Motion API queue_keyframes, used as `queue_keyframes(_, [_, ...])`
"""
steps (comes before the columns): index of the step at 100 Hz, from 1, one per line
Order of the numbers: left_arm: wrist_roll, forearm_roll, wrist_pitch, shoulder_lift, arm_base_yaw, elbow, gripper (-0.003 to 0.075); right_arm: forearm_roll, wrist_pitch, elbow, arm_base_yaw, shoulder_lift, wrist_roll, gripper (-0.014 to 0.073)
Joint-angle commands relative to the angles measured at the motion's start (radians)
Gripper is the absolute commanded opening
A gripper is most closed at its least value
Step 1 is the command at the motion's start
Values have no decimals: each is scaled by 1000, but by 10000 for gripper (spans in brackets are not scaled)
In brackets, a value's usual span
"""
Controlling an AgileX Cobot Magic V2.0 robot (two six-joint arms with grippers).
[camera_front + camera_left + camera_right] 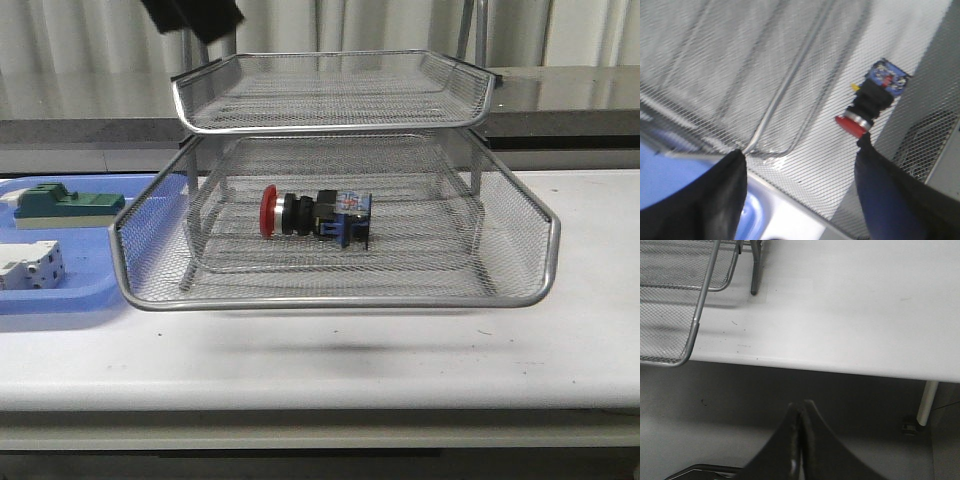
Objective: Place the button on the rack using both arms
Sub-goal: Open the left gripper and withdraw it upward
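One button (315,216) lying centre frame in the pulled-out rack (335,300) tier, released there; left gripper (800,195) part open, empty; right gripper (801,440) closed, empty.

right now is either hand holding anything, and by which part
Nothing is held. The button lies loose in the rack. The left hand is open and empty above it; the right hand is shut on nothing.

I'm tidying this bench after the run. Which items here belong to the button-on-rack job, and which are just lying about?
Job items:
red-headed black push-button switch, lying in the pulled-out tier
silver wire-mesh rack

Lying about:
flat blue plastic tray
green-and-cream block
white terminal block
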Motion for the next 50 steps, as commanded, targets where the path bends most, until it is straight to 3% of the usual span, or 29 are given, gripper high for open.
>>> queue_keyframes(1, [-45,-13,-26,-98,71,-5,439,-6,-55,-32,-6,0,-1,-71])
queue_keyframes(26, [-88,-119,-210,-321,277,209,439,-6,-55,-32,-6,0,-1,-71])
queue_keyframes(50, [-90,-188,-496,-609,353,545,439,-6,-55,-32,-6,0,-1,-71])
